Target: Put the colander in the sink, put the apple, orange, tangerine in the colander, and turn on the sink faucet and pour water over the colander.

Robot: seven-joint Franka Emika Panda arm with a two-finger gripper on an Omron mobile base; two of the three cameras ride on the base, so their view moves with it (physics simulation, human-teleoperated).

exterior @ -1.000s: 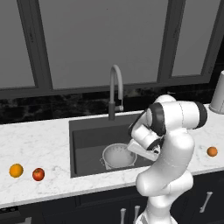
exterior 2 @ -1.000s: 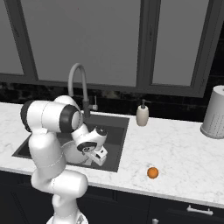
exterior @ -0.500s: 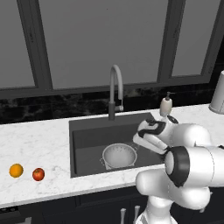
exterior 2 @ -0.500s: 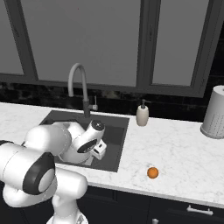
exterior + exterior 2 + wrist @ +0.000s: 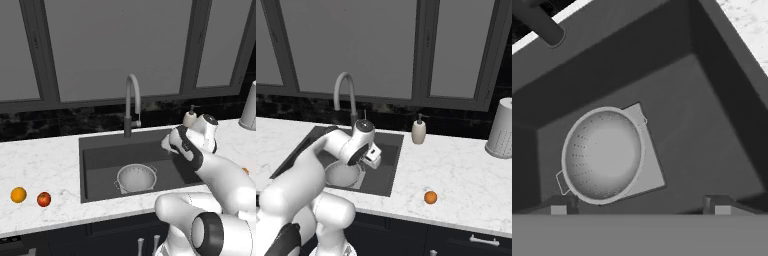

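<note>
While reading the tool (image 5: pixel 169 143) as spread wide and empty, hanging above the right half of the sink (image 5: pixel 100 160), note the colander (image 5: pixel 136 178) upright on the lighter patch of the basin floor, centre of the left base view, with nothing in it.

Expect trouble mostly from the fruit. Find the apple (image 5: pixel 44 199) and orange (image 5: pixel 18 194) close together on the counter (image 5: pixel 40 165) at the lower left of that view, well apart from the tool; pinching off centre could roll one into the other or toward the front edge. Find the tangerine (image 5: pixel 430 197) alone at lower centre-right of the right base view, near the counter's front edge, so liable to be nudged off.

Beware dropping fruit from too high: could bounce out or tip the colander. Mind the faucet (image 5: pixel 131 100), upper centre, when swinging across; also judge whether its spout ends over the colander, or risk water missing it.
</note>
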